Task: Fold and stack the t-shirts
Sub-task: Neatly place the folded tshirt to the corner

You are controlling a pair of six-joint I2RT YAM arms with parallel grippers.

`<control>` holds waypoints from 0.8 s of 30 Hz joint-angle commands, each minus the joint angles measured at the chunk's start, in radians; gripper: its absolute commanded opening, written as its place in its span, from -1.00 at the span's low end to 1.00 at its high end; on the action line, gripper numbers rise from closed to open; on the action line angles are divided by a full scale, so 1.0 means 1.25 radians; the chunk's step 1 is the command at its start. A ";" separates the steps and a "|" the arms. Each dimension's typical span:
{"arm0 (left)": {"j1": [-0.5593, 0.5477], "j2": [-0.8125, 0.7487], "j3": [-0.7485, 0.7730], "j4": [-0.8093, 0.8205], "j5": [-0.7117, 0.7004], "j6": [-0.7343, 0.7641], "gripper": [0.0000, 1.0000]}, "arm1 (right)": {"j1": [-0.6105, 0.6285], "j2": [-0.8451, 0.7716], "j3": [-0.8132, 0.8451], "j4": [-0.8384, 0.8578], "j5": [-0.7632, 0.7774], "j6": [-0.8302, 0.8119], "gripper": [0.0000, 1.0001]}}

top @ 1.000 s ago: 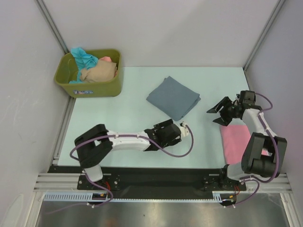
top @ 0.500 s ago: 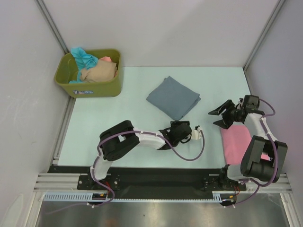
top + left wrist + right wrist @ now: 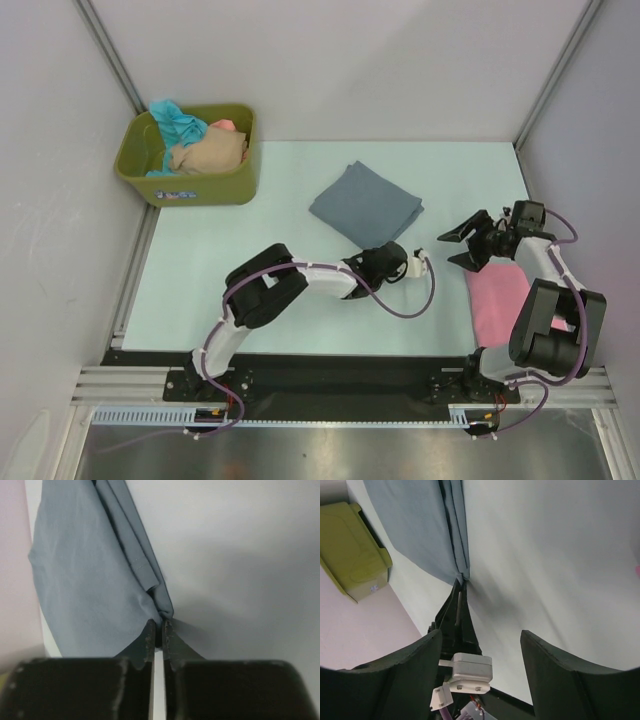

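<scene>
Left gripper (image 3: 374, 254) has swung right and forward since a second ago, its jaws going from wide to nearly together. Nearest, the pink t-shirt (image 3: 497, 300) lies flat at the right edge of the table (image 3: 250, 260), beside the right arm's base. The left fingers (image 3: 149, 635) pinch the near corner of the folded grey-blue t-shirt (image 3: 366, 206) (only a thin slit shows between the tips). Right gripper (image 3: 458, 246) hovers by the pink t-shirt's far-left corner, jaws spread, holding nothing. Far left, the green tub (image 3: 190, 188) holds a bunched teal t-shirt (image 3: 178, 122), beige t-shirt (image 3: 208, 152) and salmon t-shirt (image 3: 226, 125).
</scene>
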 commanded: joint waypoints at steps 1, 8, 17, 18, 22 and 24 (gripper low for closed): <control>0.000 0.011 0.037 -0.015 0.022 -0.008 -0.94 | 0.015 0.025 0.034 0.031 -0.014 0.005 0.41; 0.025 -0.048 0.082 -0.044 0.059 -0.053 -0.99 | 0.061 0.115 0.065 0.083 -0.028 0.021 0.48; 0.071 -0.133 0.120 -0.120 0.129 -0.080 -0.99 | 0.092 0.213 0.107 0.175 -0.047 0.063 0.55; 0.072 -0.135 0.123 -0.124 0.130 -0.078 -0.99 | 0.097 0.233 0.119 0.180 -0.052 0.071 0.57; 0.077 -0.141 0.123 -0.129 0.133 -0.075 -1.00 | 0.131 0.275 0.144 0.226 -0.053 0.120 0.67; 0.078 -0.142 0.125 -0.130 0.136 -0.081 -0.99 | 0.141 0.298 0.140 0.292 -0.053 0.159 0.72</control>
